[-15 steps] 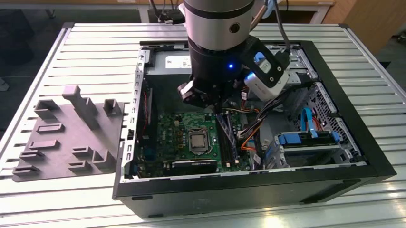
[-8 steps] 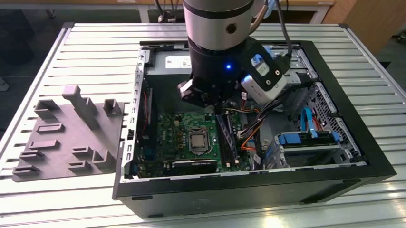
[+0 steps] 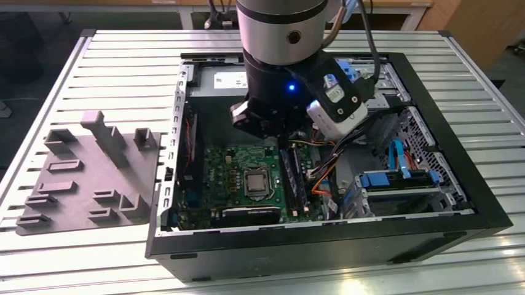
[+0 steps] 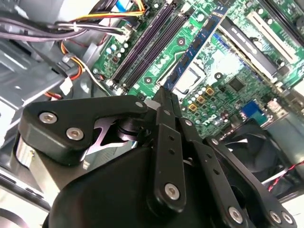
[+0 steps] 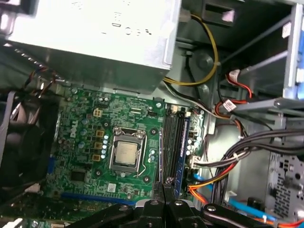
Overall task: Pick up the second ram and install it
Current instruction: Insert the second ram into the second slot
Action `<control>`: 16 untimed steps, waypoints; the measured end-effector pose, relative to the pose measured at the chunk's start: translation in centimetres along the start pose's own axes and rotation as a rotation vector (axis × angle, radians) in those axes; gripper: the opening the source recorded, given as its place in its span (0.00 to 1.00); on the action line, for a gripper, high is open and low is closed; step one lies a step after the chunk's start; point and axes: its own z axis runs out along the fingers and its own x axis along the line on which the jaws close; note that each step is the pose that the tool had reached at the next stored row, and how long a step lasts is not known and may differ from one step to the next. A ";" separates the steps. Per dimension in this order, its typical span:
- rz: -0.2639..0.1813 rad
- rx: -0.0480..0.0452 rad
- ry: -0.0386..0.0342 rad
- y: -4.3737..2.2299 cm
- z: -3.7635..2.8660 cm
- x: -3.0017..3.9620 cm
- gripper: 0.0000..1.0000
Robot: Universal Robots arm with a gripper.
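**Gripper tip at the end of the second memory stick, inside the open computer case**

Nearest, in both wrist views: gripper (image 4: 164, 91), with black linkage fingers (image 4: 167, 142) closed against each other into one narrow tip, no gap visible. Cannot tell whether pinching the end of the board or only bearing on it. Probably closed this way to pass a slim point between the cable bundle and the processor socket.

Just beyond the tip: the second ram (image 4: 199, 45), standing on its long edge with the blue-green board face and dark chips in view. Runs away from the fingertips, parallel to the black memory slots (image 4: 147, 42) just beside it. Judged to be in or directly over a slot, and on edge so as to bring the contacts downward. Depth of seating not discernible.

Farther on, in the first wrist view: processor socket (image 5: 126, 153) on the green motherboard (image 5: 142, 107), with a black fan (image 5: 21, 142) at the board's edge. On the other side of the slots, orange, red and black cables (image 5: 223, 166), lying off the board and seemingly leaving the slots open from above. Beyond the board, a grey power supply box (image 5: 95, 33).

Farthest, in the exterior view: black case (image 3: 328, 243) on its side with the open face up, presumably to present the board to an arm working from above. Beneath it, a slatted metal table (image 3: 123, 55). At the exterior view's left, well apart from the case, a grey tray (image 3: 82, 178) of moulded blocks, apparently shaped to hold parts upright for grasping.
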 end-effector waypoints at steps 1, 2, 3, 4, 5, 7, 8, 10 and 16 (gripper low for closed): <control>0.014 0.0017 -0.0007 0.00 0.01 0.00 0.12; 0.028 0.0033 -0.0014 0.00 0.02 0.00 0.12; 0.042 0.0049 -0.0021 0.00 0.03 0.00 0.12; 0.056 0.0066 -0.0028 0.00 0.05 0.01 0.12; 0.070 0.0083 -0.0035 0.00 0.06 0.01 0.12; 0.098 0.0115 -0.0050 0.00 0.09 0.01 0.12; 0.110 0.0129 -0.0055 -0.01 0.10 0.01 0.12; 0.131 0.0154 -0.0067 -0.01 0.12 0.01 0.12; 0.187 0.0221 -0.0095 -0.01 0.19 0.02 0.12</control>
